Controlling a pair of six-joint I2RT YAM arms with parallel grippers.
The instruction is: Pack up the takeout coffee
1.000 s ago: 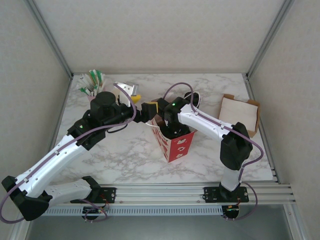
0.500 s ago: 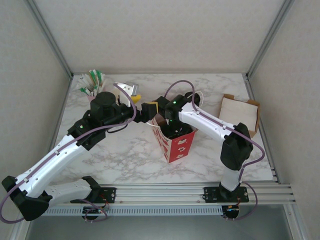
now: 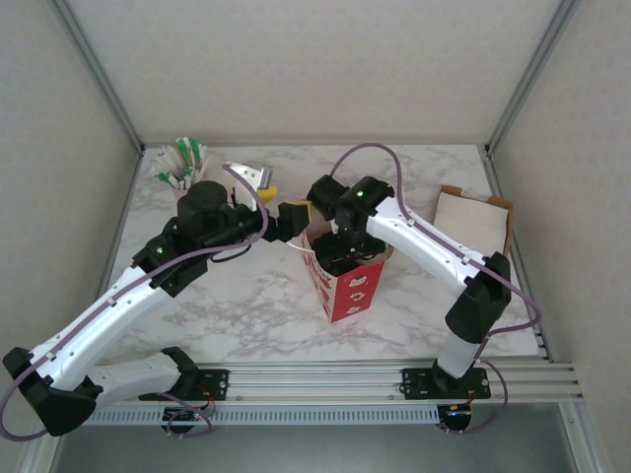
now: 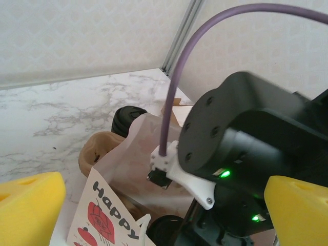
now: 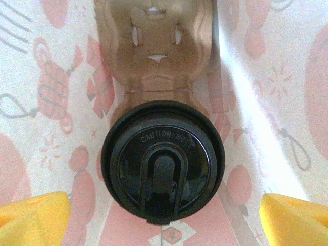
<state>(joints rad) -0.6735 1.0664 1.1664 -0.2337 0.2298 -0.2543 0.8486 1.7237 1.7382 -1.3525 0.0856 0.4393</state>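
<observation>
**Takeout coffee sits in the bag, and my fingers are clear of it**

My left gripper (image 3: 299, 217) hangs at the 10 o'clock corner of the red-and-white paper bag (image 3: 350, 291). Its yellow pads are spread wide and I can't see them pinching anything. The bag's printed rim lies between them in my left wrist view.

The bag stands near the table's centre. Inside it, the takeout coffee (image 5: 163, 161) is upright, its black lid facing me. It is seated at the 6 o'clock end of a brown pulp cup carrier (image 5: 154, 46) that runs towards 12 o'clock.

My right gripper (image 5: 164, 215) is down in the bag's mouth directly over the cup. Its pads are parted at 8 and 4 o'clock of the lid and touch neither the lid nor the bag wall (image 5: 51, 77).

I judge the placing step finished and the withdrawal due. That calls for a straight vertical lift with the jaws kept wide, so the pads snag neither the lid nor the thin paper sides.

An open cardboard box (image 3: 473, 225) lies at the table's 3 o'clock, well apart.
</observation>
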